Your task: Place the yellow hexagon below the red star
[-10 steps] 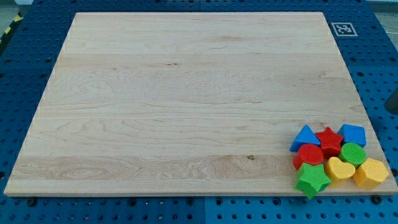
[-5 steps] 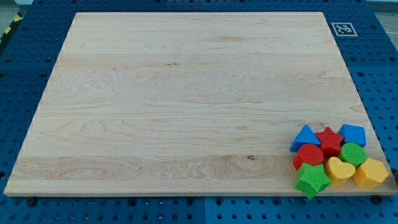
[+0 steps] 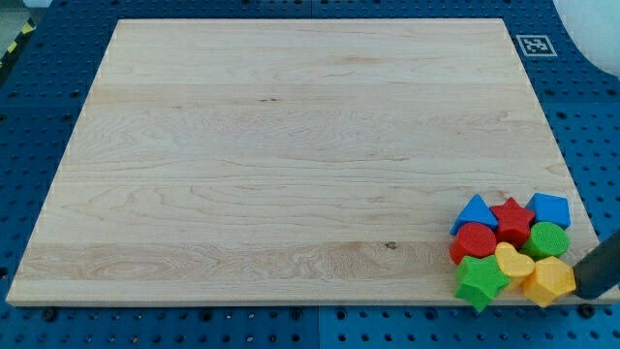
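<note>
Blocks cluster at wooden board (image 3: 291, 155) bottom-right corner: yellow hexagon (image 3: 549, 281) lies near the bottom edge, below-right of red star (image 3: 512, 221), w/ yellow heart (image 3: 512, 262) and green cylinder (image 3: 548, 239) between. My tip (image 3: 579, 289), a bare rod holding nothing, touches the hexagon's right side. Board's left and top are open.

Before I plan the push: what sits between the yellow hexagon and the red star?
In the camera view, the green cylinder and yellow heart lie between the yellow hexagon and the red star.
</note>
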